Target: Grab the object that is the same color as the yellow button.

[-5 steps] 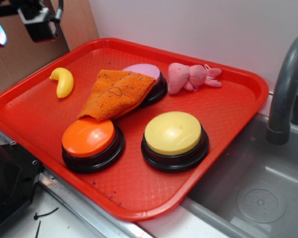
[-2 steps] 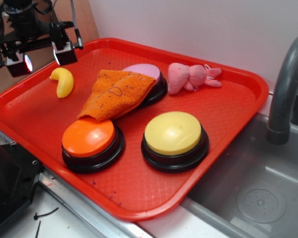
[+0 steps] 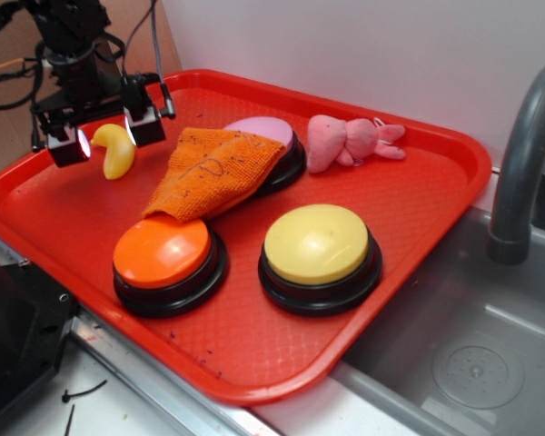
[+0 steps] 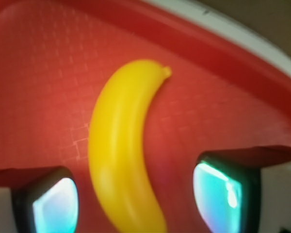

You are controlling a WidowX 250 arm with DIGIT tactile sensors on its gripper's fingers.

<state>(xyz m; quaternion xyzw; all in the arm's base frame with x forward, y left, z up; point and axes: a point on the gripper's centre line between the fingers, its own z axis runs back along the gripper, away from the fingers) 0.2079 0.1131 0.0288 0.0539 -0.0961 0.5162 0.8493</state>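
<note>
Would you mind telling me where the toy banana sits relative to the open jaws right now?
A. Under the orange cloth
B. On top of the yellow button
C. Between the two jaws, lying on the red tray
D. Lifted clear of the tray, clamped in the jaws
C: the wrist view shows the toy banana lying on the red tray between the two spread jaws of the gripper, with a gap on each side.

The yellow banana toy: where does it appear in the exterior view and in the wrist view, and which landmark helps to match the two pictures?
Exterior view: the yellow banana toy lies near the far left of the red tray, between the fingers of the open gripper.
Wrist view: the banana fills the centre, running from the upper middle to the bottom edge.
Shared landmark: the tray's raised rim just beyond the banana.
</note>
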